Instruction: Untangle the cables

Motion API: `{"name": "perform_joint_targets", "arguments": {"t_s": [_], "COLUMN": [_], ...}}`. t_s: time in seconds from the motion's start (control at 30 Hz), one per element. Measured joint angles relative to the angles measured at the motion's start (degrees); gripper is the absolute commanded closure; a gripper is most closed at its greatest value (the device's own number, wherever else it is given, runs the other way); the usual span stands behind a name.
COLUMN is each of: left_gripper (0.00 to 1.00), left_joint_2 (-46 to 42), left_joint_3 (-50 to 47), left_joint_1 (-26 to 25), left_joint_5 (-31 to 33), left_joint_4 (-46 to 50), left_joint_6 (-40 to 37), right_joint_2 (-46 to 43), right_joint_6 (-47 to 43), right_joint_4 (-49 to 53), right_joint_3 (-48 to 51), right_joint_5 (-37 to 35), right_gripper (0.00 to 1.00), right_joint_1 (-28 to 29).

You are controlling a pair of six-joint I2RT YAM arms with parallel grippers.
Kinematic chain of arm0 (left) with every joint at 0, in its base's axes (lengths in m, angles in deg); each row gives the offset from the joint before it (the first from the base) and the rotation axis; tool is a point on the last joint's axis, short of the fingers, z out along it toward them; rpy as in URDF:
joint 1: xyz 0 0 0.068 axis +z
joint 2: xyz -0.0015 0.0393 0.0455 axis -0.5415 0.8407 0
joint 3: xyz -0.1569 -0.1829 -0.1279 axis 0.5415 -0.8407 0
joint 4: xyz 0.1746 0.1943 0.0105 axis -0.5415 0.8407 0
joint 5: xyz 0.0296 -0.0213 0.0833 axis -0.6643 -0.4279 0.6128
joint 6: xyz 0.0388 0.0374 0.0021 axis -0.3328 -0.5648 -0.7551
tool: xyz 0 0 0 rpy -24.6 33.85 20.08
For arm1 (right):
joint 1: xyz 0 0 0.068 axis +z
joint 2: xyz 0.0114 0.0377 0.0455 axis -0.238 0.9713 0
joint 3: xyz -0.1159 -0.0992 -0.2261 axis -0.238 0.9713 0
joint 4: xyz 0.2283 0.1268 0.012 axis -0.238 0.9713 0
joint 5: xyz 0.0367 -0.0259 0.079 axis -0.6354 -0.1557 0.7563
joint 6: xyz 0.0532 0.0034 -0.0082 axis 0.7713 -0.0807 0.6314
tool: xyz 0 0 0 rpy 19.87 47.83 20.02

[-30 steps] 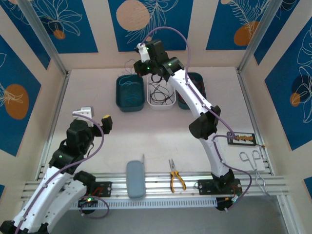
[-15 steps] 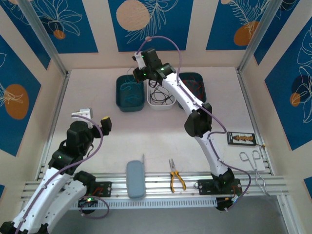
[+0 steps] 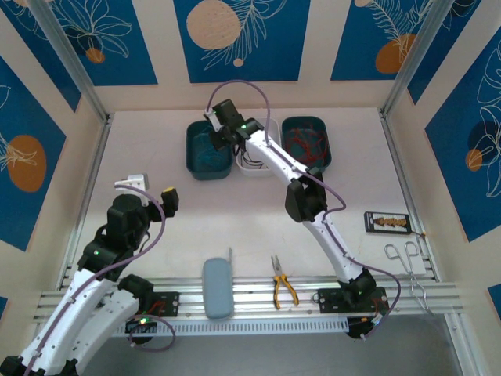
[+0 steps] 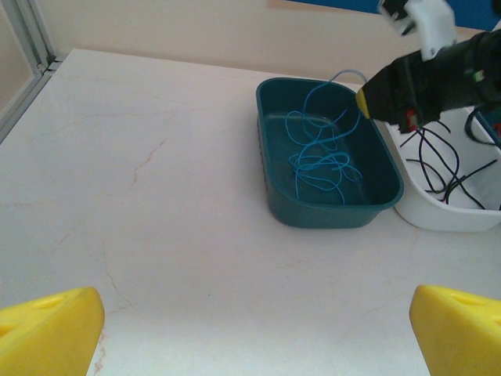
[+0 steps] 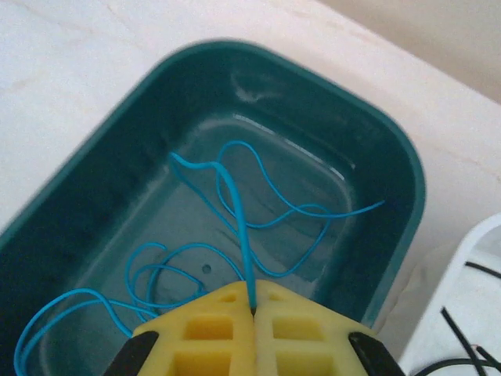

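the right wrist view alone showed the grip: the right gripper (image 5: 253,310) had its yellow fingers pressed together on one strand of the light blue cables (image 5: 239,223). the strand rose from the left teal tray (image 5: 109,164), and the other loops lay on the tray floor. from the top external view that gripper was a dark lump over the same tray at the table's 12 o'clock, its jaws hidden. only the top view gave the red cables (image 3: 305,142), in the right teal tray (image 3: 326,157) toward 1 o'clock. the black cables (image 4: 438,157) in the white tray (image 4: 438,215) ran off the left wrist view at 3 o'clock. the left gripper (image 4: 250,337) stood wide, its yellow fingertips (image 4: 47,337) cropped at 6 o'clock, well apart from the trays.
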Motion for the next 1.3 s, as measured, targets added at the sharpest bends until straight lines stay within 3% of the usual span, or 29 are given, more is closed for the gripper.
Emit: {"name": "perform_joint_targets", "arguments": {"t_s": [0.27,0.43,0.53,0.87,0.97,1.03,1.3], "left_gripper": [0.00,0.00,0.00,0.00,0.00,0.00,0.00], "left_joint_2": [0.2,0.9,1.3,2.8,3.3,3.5,3.5], "left_joint_3": [-0.5,-1.0,-1.1,-1.1,-1.1,-1.4,-2.9], "left_joint_1": [0.0,0.0,0.0,0.0,0.0,0.0,0.2], "left_joint_5": [0.0,0.0,0.0,0.0,0.0,0.0,0.1], "left_joint_4": [-0.1,-0.2,-0.3,-0.5,-0.6,-1.0,-2.9], "left_joint_6": [0.0,0.0,-0.2,-0.4,-0.4,-0.4,-0.4], "right_joint_2": [1.1,1.2,1.2,-2.5,-9.7,-17.5,-48.1], "right_joint_6": [-2.9,-4.3,-5.0,-3.0,-1.0,1.0,7.2], "right_joint_4": [0.9,0.9,1.6,4.5,4.5,2.9,-6.1], "right_joint_3": [0.9,0.9,0.8,1.8,7.2,14.3,44.1], "right_joint_5": [-4.8,-6.8,-7.0,-6.9,-6.8,-6.7,-9.0], "right_gripper": [1.00,0.59,0.47,0.22,0.14,0.01,0.01], "right_joint_1": [0.5,0.5,0.5,0.6,0.5,0.4,-1.0]}}
